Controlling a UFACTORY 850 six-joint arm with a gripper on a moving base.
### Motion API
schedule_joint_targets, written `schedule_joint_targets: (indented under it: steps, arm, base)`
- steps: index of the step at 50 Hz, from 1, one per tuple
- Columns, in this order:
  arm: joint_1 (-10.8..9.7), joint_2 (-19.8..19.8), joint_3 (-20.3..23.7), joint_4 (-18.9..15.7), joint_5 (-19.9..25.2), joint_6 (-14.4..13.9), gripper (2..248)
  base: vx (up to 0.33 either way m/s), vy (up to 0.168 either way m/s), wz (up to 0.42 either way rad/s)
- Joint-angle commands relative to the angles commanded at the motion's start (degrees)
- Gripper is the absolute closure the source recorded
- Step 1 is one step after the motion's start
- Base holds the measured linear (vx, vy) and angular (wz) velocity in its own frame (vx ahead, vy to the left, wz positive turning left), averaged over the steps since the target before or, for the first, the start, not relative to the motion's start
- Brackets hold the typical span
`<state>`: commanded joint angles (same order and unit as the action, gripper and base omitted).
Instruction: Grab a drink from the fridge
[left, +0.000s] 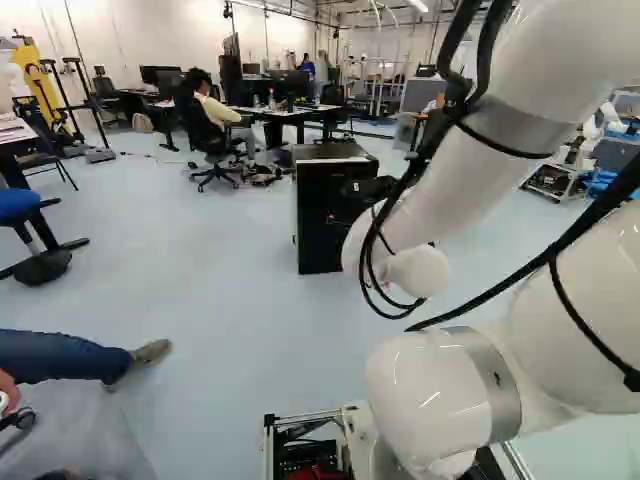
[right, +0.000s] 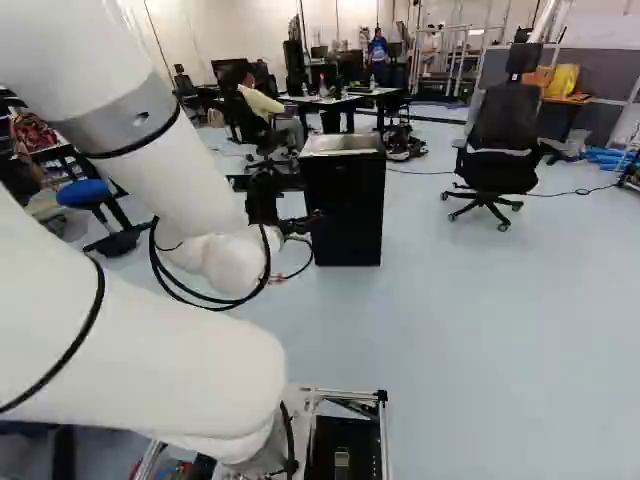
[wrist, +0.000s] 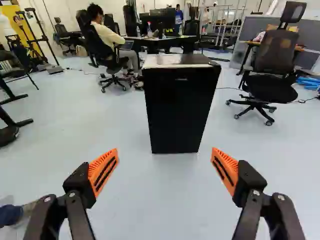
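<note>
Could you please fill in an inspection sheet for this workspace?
Surface: pale floor; the fridge stands upright on it.
Job's things: fridge front looks shut; drink inside: nothing seen.
Clutter: a dark bundle on the floor by a far desk.
Gripper: open, nothing between its fingers, fridge ahead.
Cables: black cables loop along the arm; a thin one lies on the floor beside the fridge.
Surroundings: a person's leg at the left of the left base view; an office chair beyond the fridge.
</note>
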<state>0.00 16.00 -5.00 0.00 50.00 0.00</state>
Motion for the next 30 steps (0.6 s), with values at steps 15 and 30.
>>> schedule_joint_targets:
  steps: [15,30]
  arm:
    - [0.0,0.0,0.0,0.0,0.0,0.0,3]
    - [0.0,0.0,0.0,0.0,0.0,0.0,3]
  base:
    - [0.000,0.000,0.000]
    - [-0.004,0.003,0.048]
